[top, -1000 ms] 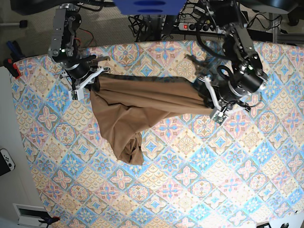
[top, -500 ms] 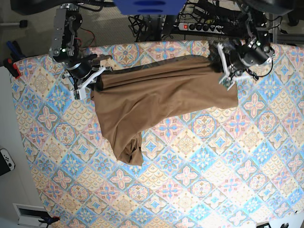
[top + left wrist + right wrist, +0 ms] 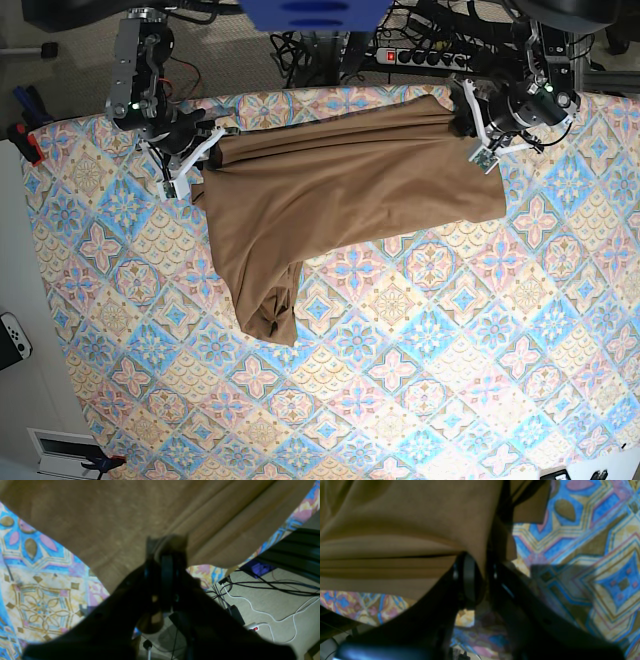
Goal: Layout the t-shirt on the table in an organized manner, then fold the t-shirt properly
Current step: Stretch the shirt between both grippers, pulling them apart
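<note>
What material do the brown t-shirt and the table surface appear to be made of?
The t-shirt looks like soft matte knit fabric, probably cotton: it drapes and creases in loose folds, with no shine. The table seems covered by a printed cloth or vinyl sheet with pastel tile patterns; its flat, mostly matte look leaves the exact material open.

The base view looks straight down from high overhead, taking in most of the table [image 3: 420, 400] and both arms along its far edge. Each wrist camera sits just behind its own dark fingers, pressed close against the t-shirt [image 3: 340, 190], its frame filled by brown cloth and patterned cover. All three views share that cloth; the left wrist view also catches floor cables [image 3: 265, 590].
</note>
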